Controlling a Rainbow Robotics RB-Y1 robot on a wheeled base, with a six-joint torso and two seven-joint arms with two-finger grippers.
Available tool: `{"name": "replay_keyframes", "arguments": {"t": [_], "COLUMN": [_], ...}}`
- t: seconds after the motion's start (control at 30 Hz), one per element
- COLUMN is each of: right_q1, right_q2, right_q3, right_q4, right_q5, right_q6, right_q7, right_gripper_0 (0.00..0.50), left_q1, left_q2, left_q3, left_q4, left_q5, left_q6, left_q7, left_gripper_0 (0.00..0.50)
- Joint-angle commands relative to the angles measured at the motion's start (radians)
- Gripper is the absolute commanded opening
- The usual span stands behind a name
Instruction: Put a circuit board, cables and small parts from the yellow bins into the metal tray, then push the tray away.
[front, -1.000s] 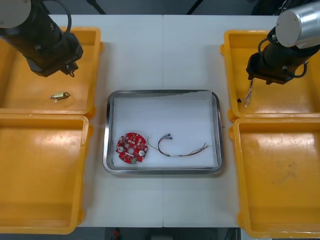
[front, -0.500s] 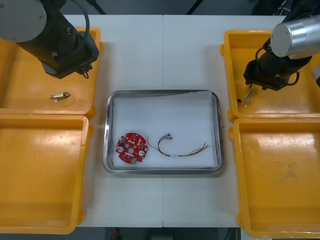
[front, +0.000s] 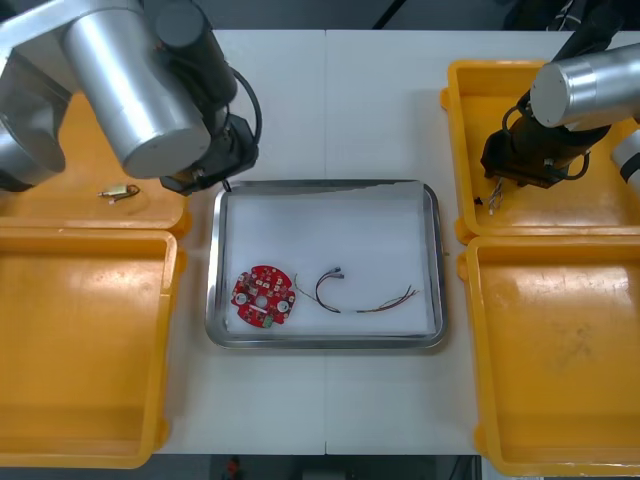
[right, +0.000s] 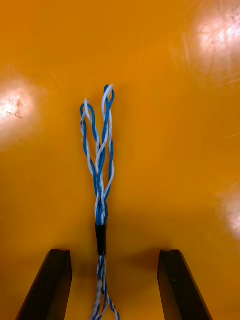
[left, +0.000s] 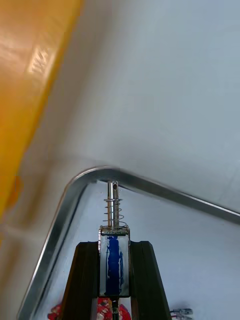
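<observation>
Metal tray, front view: circuit board inside. Right wrist view: right gripper open astride the blue-white cable in a yellow bin; closing high could miss it. Left wrist view: left gripper clamps a small metal part over the tray corner; early release could strike the rim.

I see yellow bins; a red circuit board; a blue-and-white twisted cable; a small metal part, blue-banded.

A pale counter shows between the left jaws and the right jaws, a thin seam running across it from near edge to far. Beyond both jaws, past the counter's far edge, lies dark floor.
</observation>
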Motion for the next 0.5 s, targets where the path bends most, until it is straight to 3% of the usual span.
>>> {"name": "replay_keyframes", "arguments": {"t": [0.03, 0.2, 0.5], "right_q1": [-0.045, -0.032, -0.031], "right_q2": [0.003, 0.003, -0.003], "right_q3": [0.053, 0.053, 0.053], "right_q4": [-0.009, -0.011, -0.009], "right_q5": [-0.010, -0.024, -0.035], "right_q6": [-0.008, -0.008, -0.019], "right_q7": [0.012, 0.012, 0.014], "right_gripper_0": [0.500, 0.500, 0.500], "left_q1": [0.010, 0.037, 0.073], "left_q2": [-0.064, -0.121, -0.161], "left_q3": [-0.040, -0.086, -0.135], "left_q4": [-0.015, -0.015, -0.010], "left_q5": [-0.038, -0.118, -0.222], "left_q6": [0.019, 0.028, 0.027], "left_q7": [0.085, 0.097, 0.100], "left_gripper_0": [0.000, 0.000, 0.000]}}
